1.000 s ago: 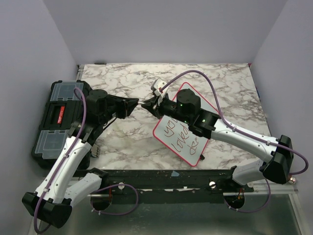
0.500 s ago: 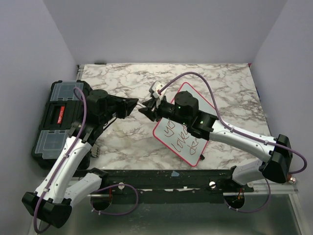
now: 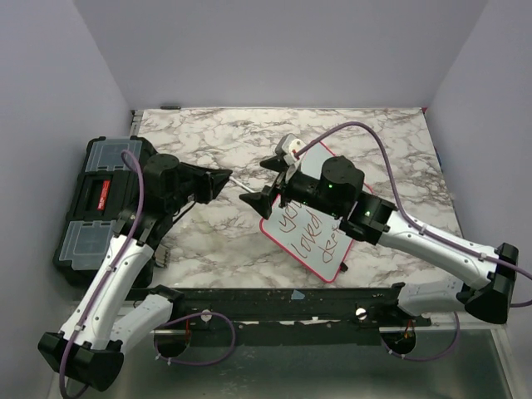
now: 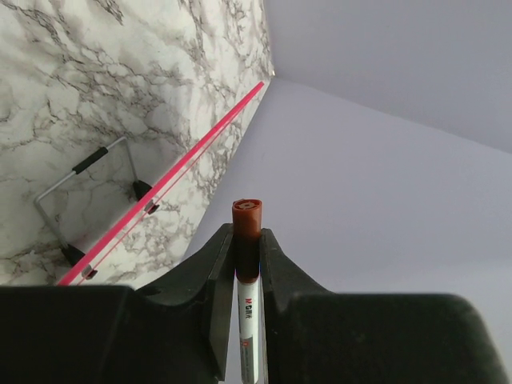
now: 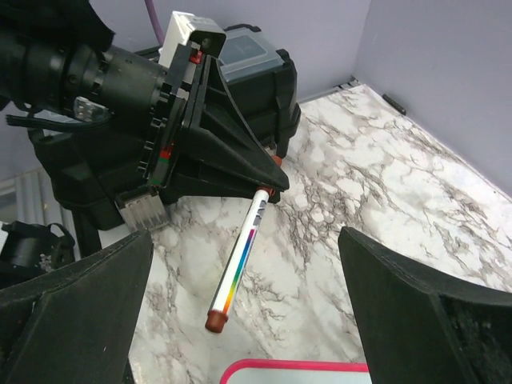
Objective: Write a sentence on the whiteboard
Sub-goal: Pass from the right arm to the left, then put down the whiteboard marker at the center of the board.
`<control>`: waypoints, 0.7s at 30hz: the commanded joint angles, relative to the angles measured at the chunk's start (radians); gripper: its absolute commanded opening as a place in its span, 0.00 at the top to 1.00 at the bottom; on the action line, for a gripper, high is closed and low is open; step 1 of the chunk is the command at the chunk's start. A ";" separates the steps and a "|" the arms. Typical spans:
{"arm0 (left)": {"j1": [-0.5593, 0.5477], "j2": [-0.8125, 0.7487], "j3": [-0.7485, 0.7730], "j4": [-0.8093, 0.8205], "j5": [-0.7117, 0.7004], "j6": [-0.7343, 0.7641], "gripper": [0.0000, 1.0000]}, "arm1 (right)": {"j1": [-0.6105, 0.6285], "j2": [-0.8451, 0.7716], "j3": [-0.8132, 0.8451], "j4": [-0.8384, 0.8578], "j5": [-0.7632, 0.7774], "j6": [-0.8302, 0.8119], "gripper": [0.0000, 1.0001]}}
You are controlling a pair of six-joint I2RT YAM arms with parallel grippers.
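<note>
Under both arms, table [image 3: 208, 133]: grey-veined marble top, purple walls on three sides.
toolbox [image 3: 96, 199]: black, clear-lidded compartments at both ends, red label at mid-lid. Stands at the table's left edge, beside the left arm.
whiteboard [image 3: 314, 237]: stands tilted on the marble at centre-right, turned diagonally, red frame. Dark handwriting in three lines. Upper part hidden by the right arm; near corner clear of it.
left claw [image 3: 226, 176]: clenched on the marker, fingers pinching the barrel from both sides. Reaches from the toolbox side toward table centre, clear of the whiteboard.
right claw [image 3: 260, 180]: released, fingers spread wide. Hangs over the whiteboard's left corner, facing the left claw.
marker [image 5: 238, 268]: white barrel with a rainbow stripe, dark red cap on the free end. One end sits in the left claw; the rest sticks out toward the right claw. Free end lies between the spread right fingers, apart from each, above bare marble just beside the whiteboard frame.
</note>
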 commanded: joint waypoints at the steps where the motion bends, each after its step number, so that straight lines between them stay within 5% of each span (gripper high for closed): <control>1: 0.040 -0.007 0.011 -0.052 -0.007 0.065 1.00 | 0.003 -0.076 -0.023 -0.063 0.011 0.037 0.00; 14: 0.060 0.116 0.154 -0.362 -0.261 0.487 1.00 | 0.002 -0.239 -0.071 -0.229 0.176 0.100 0.00; 21: 0.070 0.216 0.146 -0.418 -0.208 0.709 1.00 | 0.002 -0.280 -0.105 -0.267 0.218 0.130 0.00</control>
